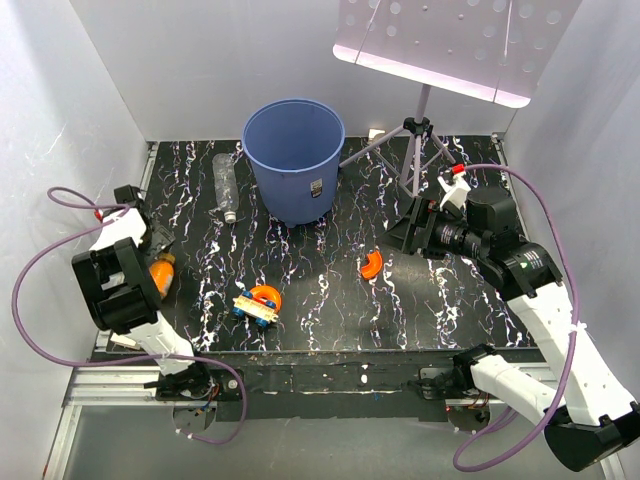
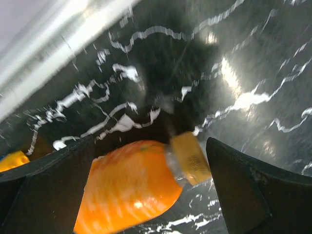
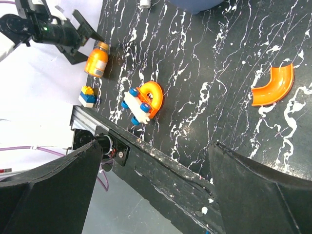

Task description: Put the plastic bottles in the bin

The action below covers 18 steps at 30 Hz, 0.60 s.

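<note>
Two plastic bottles lie on the desk [image 1: 330,300], and neither is inside the bin [image 1: 293,160]. One is an orange bottle [image 2: 129,192] with a yellowish cap, lying on its side close to the desk's left edge, nearer the near-left corner than the far one. The left gripper [image 2: 150,146] hangs right over it with its fingers [image 2: 48,195] spread wide, one on each side. In the wrist view the bottle's body sits against the left-hand finger's side and the cap points toward the other finger. That view is blurred, so I cannot tell whether either finger touches the bottle; it looks straddled rather than squeezed.

The other is a clear bottle [image 1: 226,187], lying flat near the far edge, just left of the bin, with its cap toward the near edge. The bin stands upright at the middle of the far edge, well apart from the orange bottle and the left gripper.

The right gripper [image 3: 156,144] is over the right half of the desk, fingers spread, with nothing between them. An orange curved piece [image 1: 371,264] lies near it, toward the desk's middle. A toy with an orange arch and blue wheels [image 1: 258,302] sits near the near edge, left of middle. A small stack of blue and yellow bricks [image 3: 87,96] rests at the left edge by the near-left corner. A tripod stand [image 1: 415,140] occupies the far-right corner.
</note>
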{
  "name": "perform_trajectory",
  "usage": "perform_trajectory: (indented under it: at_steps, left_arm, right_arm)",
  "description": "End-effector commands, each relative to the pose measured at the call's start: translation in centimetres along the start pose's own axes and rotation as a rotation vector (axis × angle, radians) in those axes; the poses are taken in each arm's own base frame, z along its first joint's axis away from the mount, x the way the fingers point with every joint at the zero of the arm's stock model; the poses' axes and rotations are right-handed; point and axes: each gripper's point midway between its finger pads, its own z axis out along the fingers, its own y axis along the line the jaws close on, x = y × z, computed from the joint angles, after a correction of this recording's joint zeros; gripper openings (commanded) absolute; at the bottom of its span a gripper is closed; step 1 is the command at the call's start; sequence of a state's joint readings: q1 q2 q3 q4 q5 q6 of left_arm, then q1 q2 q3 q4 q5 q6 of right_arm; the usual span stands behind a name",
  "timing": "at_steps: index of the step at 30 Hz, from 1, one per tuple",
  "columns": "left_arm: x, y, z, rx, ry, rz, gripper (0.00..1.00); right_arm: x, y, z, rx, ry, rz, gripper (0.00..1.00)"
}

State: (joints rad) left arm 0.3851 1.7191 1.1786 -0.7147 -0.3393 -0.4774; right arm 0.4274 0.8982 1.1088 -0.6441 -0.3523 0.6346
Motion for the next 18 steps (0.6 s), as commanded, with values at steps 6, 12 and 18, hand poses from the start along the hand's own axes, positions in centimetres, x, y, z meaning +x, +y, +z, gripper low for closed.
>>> perform_trajectory:
  at_steps: [6, 12, 18]
  left_arm:
    - [1.5, -0.9, -1.4, 0.094, 0.045, -0.032, 0.98]
    - [1.9, -1.8, -3.2, 0.189, 0.047, -0.028, 0.98]
    - [2.0, -2.4, -5.4, 0.282, 0.039, -0.025, 0.98]
  right_arm:
    - [-0.5, 1.0, -0.5, -0.047, -0.039, -0.022, 0.95]
    - [-0.3, 0.8, -0.4, -0.047, -0.039, -0.013, 0.95]
    - [-0.2, 0.8, -0.2, -0.058, -0.041, -0.003, 0.95]
